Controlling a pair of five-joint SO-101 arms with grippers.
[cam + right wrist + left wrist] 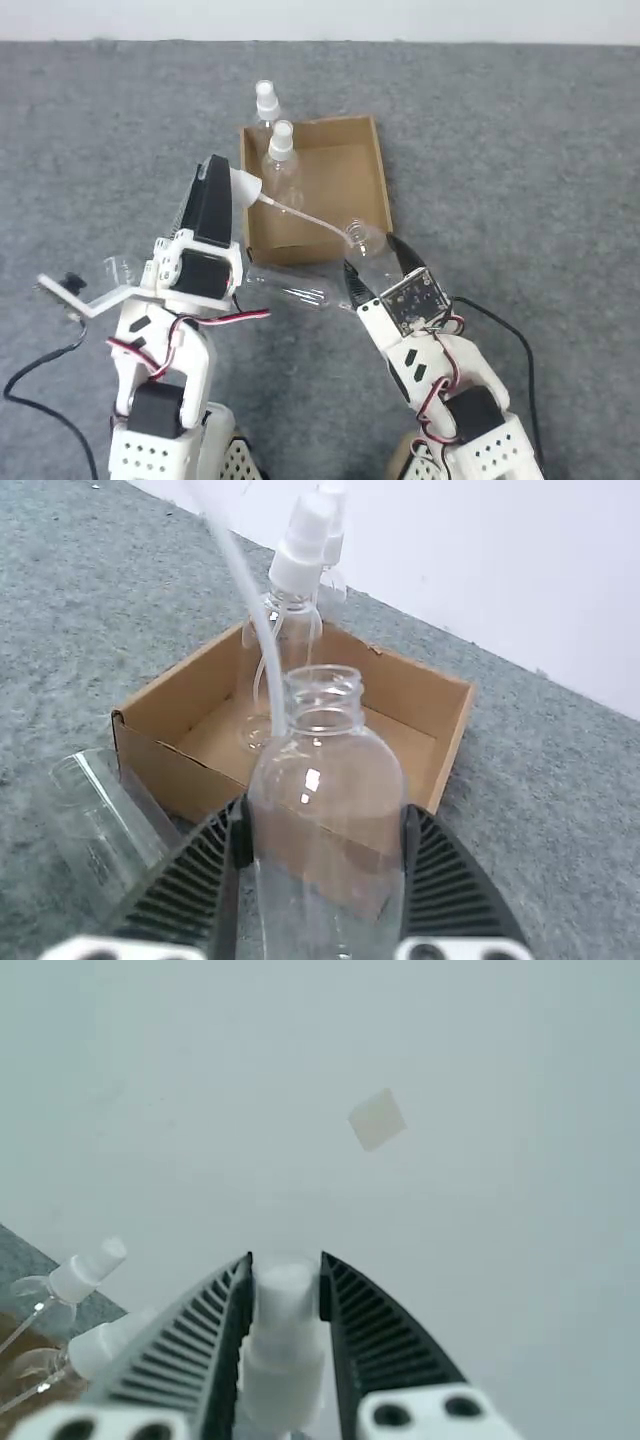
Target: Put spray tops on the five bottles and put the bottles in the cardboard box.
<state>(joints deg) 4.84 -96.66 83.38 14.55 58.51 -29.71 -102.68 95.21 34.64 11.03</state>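
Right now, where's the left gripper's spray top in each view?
High view: spray top at the left gripper tip, by the cardboard box.
Left wrist view: centre, between the fingers.
Right wrist view: its tube slants toward the open bottle.
Shared landmark: capped bottles' white tops.

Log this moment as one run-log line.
left gripper: shut on spray top | right gripper: shut on open bottle | dip tube: beside bottle's neck, top not on | cardboard box: two capped bottles inside
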